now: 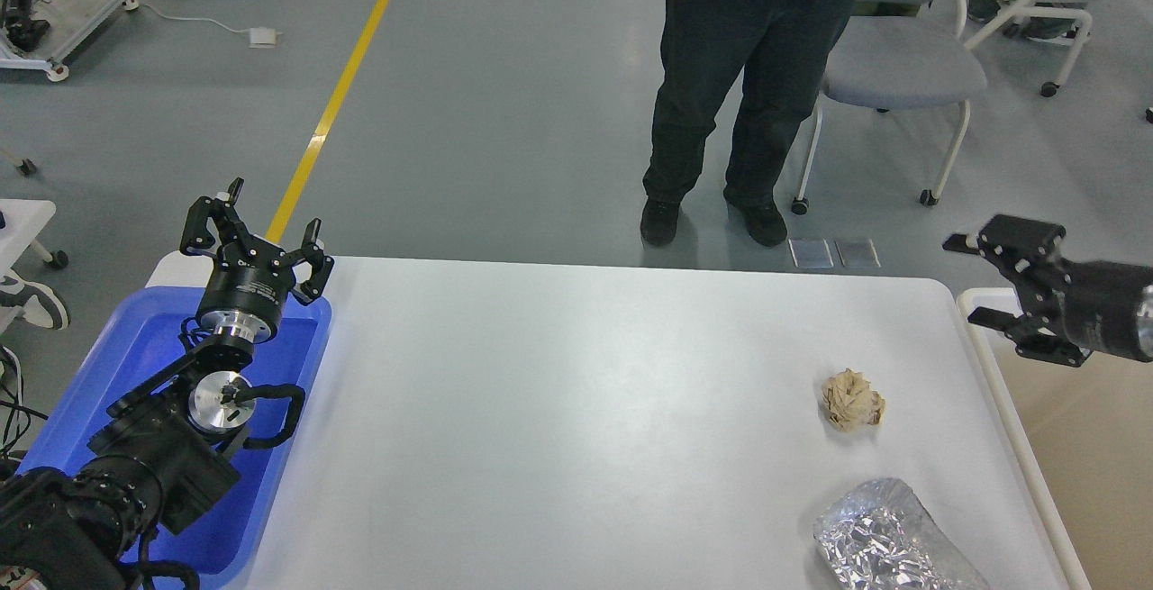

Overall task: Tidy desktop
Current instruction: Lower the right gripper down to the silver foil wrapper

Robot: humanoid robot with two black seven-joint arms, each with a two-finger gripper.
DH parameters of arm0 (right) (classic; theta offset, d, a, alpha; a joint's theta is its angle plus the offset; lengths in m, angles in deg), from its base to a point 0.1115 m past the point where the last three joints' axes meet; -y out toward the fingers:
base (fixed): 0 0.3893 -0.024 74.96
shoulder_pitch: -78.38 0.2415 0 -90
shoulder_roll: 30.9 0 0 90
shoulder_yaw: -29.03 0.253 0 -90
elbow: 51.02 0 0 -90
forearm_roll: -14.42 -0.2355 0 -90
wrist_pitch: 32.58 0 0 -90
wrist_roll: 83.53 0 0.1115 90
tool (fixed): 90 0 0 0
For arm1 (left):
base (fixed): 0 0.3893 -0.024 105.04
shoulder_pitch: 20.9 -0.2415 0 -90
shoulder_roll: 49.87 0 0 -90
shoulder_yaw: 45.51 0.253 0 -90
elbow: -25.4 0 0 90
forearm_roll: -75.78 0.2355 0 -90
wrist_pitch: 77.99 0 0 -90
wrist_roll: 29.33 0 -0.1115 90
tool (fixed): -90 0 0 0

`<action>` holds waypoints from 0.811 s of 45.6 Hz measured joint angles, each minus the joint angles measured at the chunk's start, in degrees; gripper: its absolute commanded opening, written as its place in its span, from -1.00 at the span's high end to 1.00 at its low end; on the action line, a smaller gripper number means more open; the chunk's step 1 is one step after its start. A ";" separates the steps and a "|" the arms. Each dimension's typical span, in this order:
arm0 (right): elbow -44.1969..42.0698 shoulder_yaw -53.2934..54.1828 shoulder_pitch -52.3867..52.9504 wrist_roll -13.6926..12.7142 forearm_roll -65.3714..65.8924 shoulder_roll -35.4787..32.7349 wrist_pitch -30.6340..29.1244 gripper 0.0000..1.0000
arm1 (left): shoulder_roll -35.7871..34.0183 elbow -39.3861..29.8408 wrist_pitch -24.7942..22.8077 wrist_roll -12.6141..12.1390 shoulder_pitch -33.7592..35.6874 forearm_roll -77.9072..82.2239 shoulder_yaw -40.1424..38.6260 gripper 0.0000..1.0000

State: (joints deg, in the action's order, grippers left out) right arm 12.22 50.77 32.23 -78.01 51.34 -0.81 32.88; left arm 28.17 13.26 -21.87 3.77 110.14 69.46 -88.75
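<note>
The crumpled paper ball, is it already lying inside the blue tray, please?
No, the crumpled paper ball lies on the white desktop, far from the blue tray.

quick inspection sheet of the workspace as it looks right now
surface: white desktop, mostly bare
job's things: blue tray at its left edge, beige bin at its right
clutter: crumpled paper ball and foil tray near the right side, apart from each other
grippers: left gripper open above the blue tray, empty; right gripper open over the bin's rim, empty
cables: black cable looped on the left arm; white cord on the floor
surroundings: person standing beyond the desktop, grey chair beside them
</note>
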 measured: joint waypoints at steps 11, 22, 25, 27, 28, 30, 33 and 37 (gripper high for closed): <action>2.11 -7.39 -0.31 7.42 8.68 -5.06 2.53 -0.99 | 0.00 0.01 0.02 0.00 0.00 0.00 0.00 -1.00; 11.16 -17.87 -0.46 13.29 19.38 -9.68 12.46 -0.99 | 0.01 -0.01 0.04 0.00 0.00 -0.01 0.00 -1.00; 13.83 -21.00 -0.47 14.10 22.95 -10.46 16.43 -0.99 | 0.01 -0.01 0.03 -0.01 0.00 0.00 0.00 -1.00; 15.32 -23.18 -0.48 14.52 25.45 -10.78 19.25 -0.99 | 0.01 -0.01 0.03 -0.03 0.00 0.00 0.00 -1.00; 15.84 -24.04 -0.49 14.66 26.40 -10.88 20.34 -0.99 | 0.01 -0.01 0.02 -0.04 0.00 0.00 0.00 -1.00; 16.90 -26.05 -0.49 14.97 28.65 -11.08 22.91 -0.99 | 0.01 -0.01 0.00 -0.05 0.00 0.00 0.00 -1.00; 18.09 -28.66 -0.51 15.29 31.59 -11.27 26.03 -0.99 | 0.01 -0.02 -0.03 -0.05 0.00 0.00 0.00 -1.00; 19.17 -31.64 -0.65 15.60 34.84 -11.30 29.68 -0.99 | 0.00 -0.02 -0.05 -0.05 0.00 0.00 0.00 -1.00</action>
State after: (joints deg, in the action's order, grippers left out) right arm 31.39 19.13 31.58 -62.40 86.18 -12.11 62.56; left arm 28.17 13.24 -21.92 3.73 110.14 69.46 -88.75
